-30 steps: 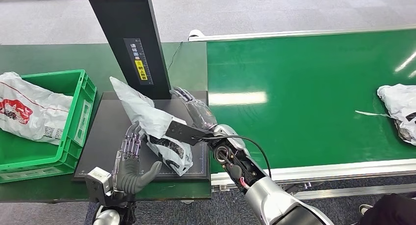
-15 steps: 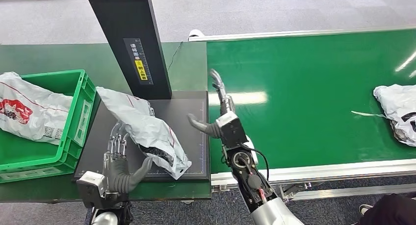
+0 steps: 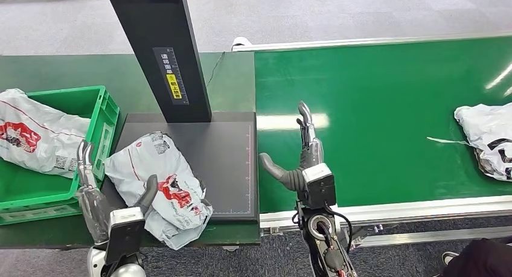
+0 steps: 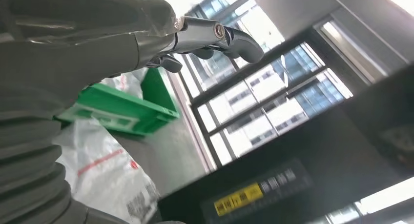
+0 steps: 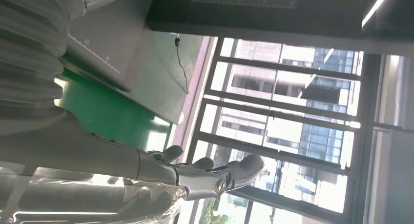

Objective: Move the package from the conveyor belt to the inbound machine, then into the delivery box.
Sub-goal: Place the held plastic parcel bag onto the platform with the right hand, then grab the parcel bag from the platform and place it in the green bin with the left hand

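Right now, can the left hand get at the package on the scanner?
Probably yes: the left hand is open right beside the package, its thumb against the package's near side, and nothing lies between them.

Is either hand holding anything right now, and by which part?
Nothing is held. The left hand stands open beside the package on the inbound machine; the right hand is open above the conveyor belt.

A parcel-sorting or logistics workspace. A wide green conveyor belt (image 3: 386, 120) runs at three o'clock, carrying a plastic mail bag (image 3: 486, 138). Beside it stands a dark scanning platform (image 3: 220, 162) with a tall black post (image 3: 160, 47), and a green plastic crate (image 3: 99, 117) at nine o'clock. Grey carpet covers the floor (image 3: 302, 11); large office windows (image 5: 293, 116) show behind.
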`<state>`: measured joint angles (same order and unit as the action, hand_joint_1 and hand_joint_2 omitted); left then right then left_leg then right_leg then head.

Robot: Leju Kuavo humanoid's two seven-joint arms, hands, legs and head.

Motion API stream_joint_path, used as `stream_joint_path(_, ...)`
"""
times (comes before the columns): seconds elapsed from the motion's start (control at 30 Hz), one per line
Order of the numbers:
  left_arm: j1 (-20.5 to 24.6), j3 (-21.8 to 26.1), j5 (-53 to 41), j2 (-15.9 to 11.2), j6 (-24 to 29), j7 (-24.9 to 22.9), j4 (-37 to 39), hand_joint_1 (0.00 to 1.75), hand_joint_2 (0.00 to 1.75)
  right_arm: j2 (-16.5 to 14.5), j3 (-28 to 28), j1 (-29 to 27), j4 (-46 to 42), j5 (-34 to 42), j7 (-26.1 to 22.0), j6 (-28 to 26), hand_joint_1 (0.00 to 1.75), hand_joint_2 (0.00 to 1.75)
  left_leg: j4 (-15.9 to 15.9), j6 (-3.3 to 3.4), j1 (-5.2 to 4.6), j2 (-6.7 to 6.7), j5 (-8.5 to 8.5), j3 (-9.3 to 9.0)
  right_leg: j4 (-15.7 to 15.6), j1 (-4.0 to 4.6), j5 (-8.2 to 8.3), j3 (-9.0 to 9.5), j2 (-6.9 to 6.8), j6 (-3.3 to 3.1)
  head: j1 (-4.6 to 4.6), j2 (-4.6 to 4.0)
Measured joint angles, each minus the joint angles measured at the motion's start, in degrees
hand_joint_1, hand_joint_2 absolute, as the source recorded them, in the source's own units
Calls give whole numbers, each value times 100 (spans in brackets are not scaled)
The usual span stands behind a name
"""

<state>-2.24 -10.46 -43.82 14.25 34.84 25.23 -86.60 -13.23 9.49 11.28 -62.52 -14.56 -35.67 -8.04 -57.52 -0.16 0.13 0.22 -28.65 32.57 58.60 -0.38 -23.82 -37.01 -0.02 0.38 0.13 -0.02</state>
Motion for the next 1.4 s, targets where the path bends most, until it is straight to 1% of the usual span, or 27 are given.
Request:
stream_joint_path(0.1,123,-158,-114,-31,-177,-120,113,0,175,-17,-97,-64,-109,15,27,93,0,175,0,0,0,0,0,-1,0,1,0,-1,0,0,-1,1)
stream_joint_path(0.2,215,-285,-398,-71,-496,-325,302,0,175,-23,-183,-147,-243,6,66,189,0,175,0,-1,0,2,0,-1,0,1,0,-2,1,0,0,2)
stream_joint_path(0.37,348,-393,-1170,-131,-800,-860,659,0,175,-30,-288,-282,-420,-92,109,285,0,175,1,-1,0,2,0,0,0,1,0,-2,1,0,0,1)
stream_joint_path(0.57,462,-394,-2034,-225,-1080,-1488,1081,0,175,-32,-341,-399,-591,-235,155,309,0,175,1,-1,0,4,0,0,1,1,0,-2,1,0,0,0)
stream_joint_path(0.73,334,-205,-2669,-385,-1169,-1850,1232,0,175,-32,-394,-536,-736,-310,176,308,0,175,2,-1,1,4,-1,2,2,2,-1,-3,1,-1,-1,1)
stream_joint_path(0.83,139,-40,-2835,-470,-1223,-1896,1143,0,175,-32,-441,-640,-831,-360,191,311,0,175,2,-2,2,4,-1,5,2,2,-2,-6,1,-2,0,1)
stream_joint_path(1.07,-312,329,-3079,-587,-1397,-1978,536,0,175,-32,-549,-813,-994,-393,234,401,0,175,2,-1,2,4,-1,6,0,1,-3,-5,1,-2,1,1)
stream_joint_path(1.2,-467,426,-3175,-622,-1518,-1785,309,0,175,-32,-596,-827,-1009,-419,246,479,0,175,2,-1,2,4,-1,4,0,1,-3,-4,1,-2,1,1)
stream_joint_path(1.4,-568,395,-3136,-627,-1694,-1480,260,0,175,-32,-626,-823,-1009,-426,249,517,0,175,2,-1,2,3,-1,3,1,1,-3,-4,1,-2,0,1)
